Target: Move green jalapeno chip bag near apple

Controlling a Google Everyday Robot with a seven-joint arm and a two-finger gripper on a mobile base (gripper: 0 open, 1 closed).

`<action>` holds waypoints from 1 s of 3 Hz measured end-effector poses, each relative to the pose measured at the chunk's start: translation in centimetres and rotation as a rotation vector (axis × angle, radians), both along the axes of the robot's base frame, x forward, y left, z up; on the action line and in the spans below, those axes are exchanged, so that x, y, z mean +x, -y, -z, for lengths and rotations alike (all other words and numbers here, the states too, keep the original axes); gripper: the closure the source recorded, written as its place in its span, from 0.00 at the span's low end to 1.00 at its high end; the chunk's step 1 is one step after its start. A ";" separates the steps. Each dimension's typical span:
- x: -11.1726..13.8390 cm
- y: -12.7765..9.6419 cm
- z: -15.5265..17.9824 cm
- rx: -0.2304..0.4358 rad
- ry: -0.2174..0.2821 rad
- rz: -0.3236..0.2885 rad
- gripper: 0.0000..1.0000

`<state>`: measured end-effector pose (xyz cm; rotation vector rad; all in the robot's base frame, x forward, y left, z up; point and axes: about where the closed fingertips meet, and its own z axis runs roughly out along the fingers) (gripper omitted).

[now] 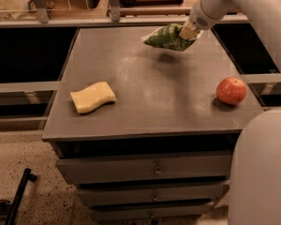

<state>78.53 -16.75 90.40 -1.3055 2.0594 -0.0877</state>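
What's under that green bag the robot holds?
Only bare table and its shadow; the green chip bag hangs clear, gripped by the hand near the table's back edge. Its gripped end is covered.
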 end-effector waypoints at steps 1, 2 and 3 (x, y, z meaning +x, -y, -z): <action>-1.7 1.7 -2.9 -0.035 0.029 -0.024 1.00; -3.8 3.0 -4.8 -0.033 0.042 -0.035 1.00; -6.4 3.9 -5.7 -0.021 0.037 -0.078 0.82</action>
